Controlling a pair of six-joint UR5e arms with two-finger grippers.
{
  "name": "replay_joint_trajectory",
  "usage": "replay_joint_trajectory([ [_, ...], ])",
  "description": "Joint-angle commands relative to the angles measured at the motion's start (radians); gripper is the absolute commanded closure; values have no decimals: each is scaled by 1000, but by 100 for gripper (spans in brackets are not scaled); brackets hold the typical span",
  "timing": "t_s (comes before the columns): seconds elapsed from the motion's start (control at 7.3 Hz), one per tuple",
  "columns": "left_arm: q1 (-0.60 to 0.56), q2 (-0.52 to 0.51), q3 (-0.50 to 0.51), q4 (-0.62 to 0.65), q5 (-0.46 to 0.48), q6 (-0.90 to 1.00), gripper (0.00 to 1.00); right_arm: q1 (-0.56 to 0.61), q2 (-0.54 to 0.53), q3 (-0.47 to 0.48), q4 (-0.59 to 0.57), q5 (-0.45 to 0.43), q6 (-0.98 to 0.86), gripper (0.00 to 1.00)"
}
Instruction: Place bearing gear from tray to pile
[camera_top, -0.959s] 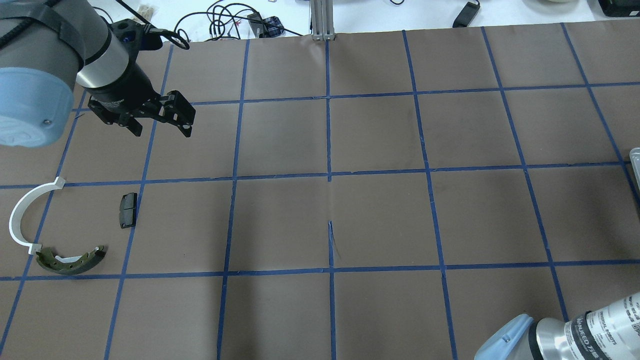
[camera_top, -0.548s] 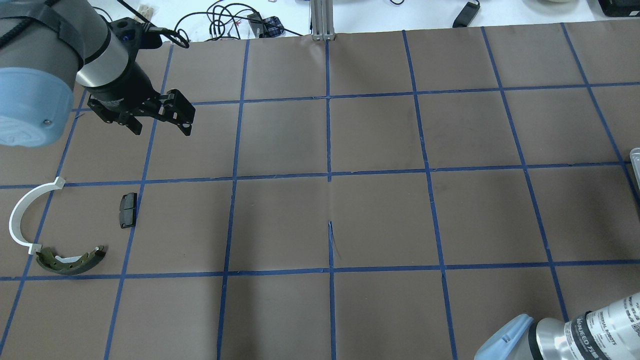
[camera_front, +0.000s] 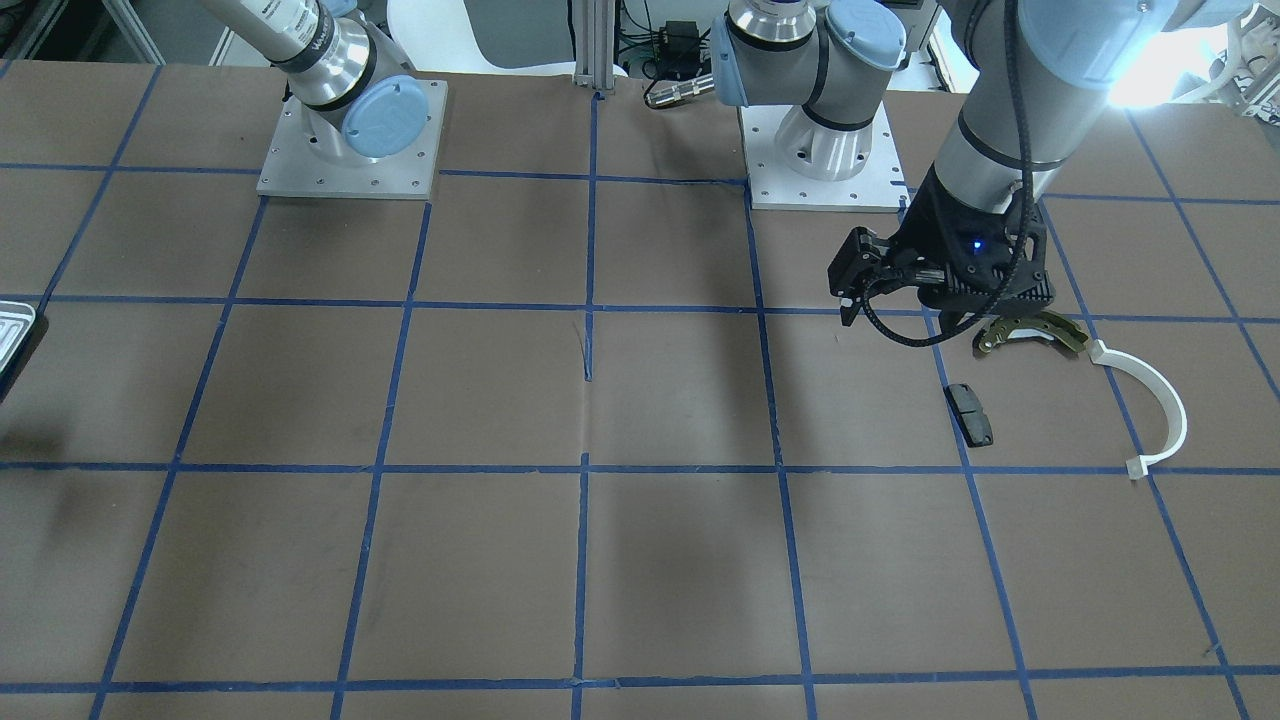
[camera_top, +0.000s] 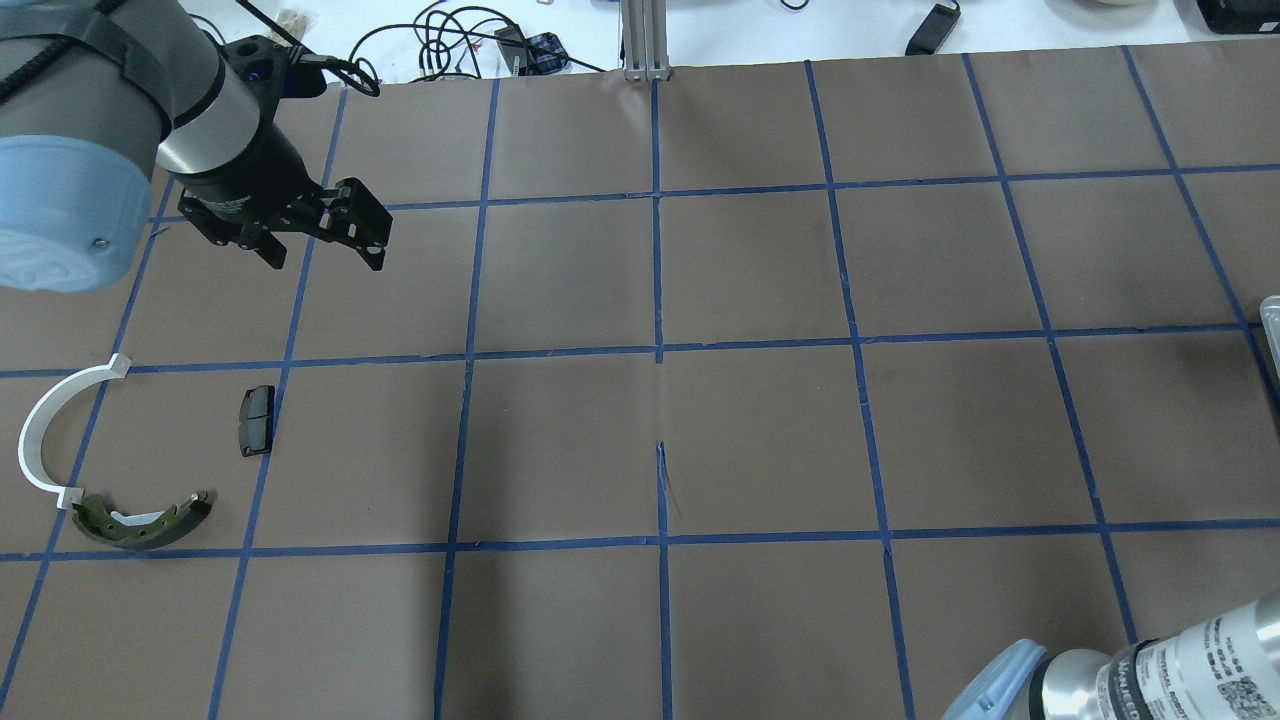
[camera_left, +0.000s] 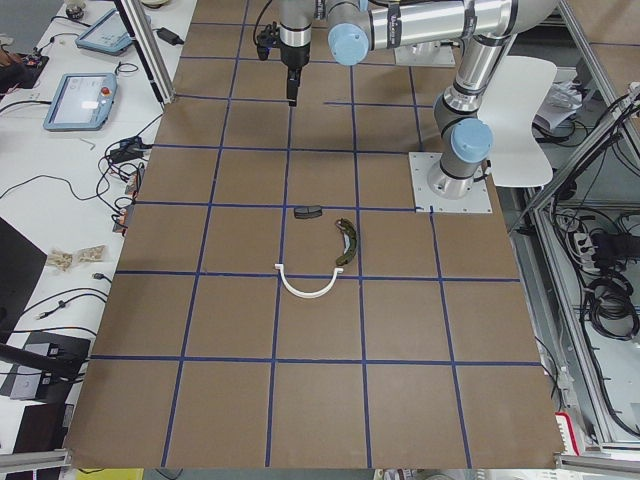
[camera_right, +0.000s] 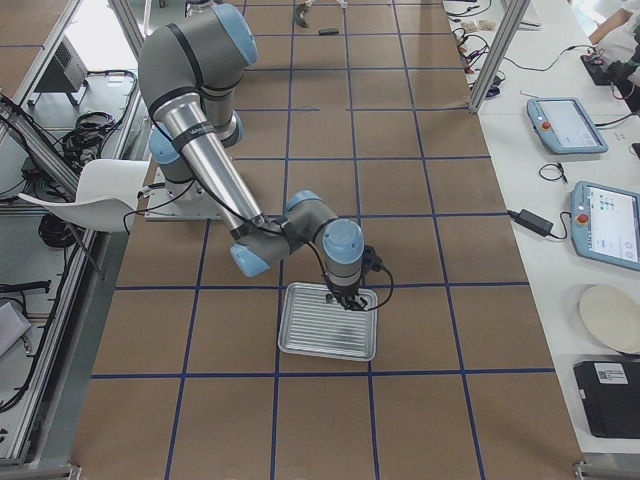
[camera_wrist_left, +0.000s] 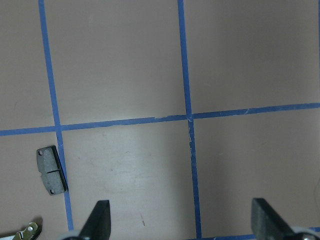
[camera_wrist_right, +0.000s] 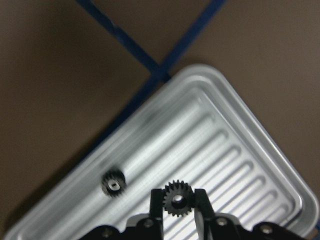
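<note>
1. Bearing gear (camera_wrist_right: 176, 199): stiff metal, probably light and slippery; right fingers (camera_wrist_right: 202, 200) pinch it across the teeth, at the tray (camera_wrist_right: 240, 150).
2. Second gear (camera_wrist_right: 114, 182) lies at its ten o'clock.
3. Left fingers (camera_wrist_left: 100, 222) gape wide, empty.

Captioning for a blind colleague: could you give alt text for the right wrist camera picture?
The right tool pinches a small dark gear over a ribbed silver tray. A second gear lies on the tray to its left; brown table with blue tape beyond.
</note>
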Motion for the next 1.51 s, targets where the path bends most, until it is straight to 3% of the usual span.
replay_joint_trajectory([
  [0.0,0,-1,-1,0,0,0,0,220,-175,204,-9,20,339,98],
  [0.27,0,-2,-1,0,0,0,0,467,-247,260,-16,40,720,97],
  [0.69,0,-1,-1,0,-8,-11,0,835,-214,231,-108,42,1335,97],
  [0.82,-1,-1,-7,0,-9,-12,0,944,-179,218,-115,40,1513,97],
  [1.1,-2,21,-13,8,-9,-18,0,1170,-52,195,-252,28,1854,92],
  [1.37,-1,18,-13,8,0,-2,0,1281,51,144,-291,31,2008,86],
])
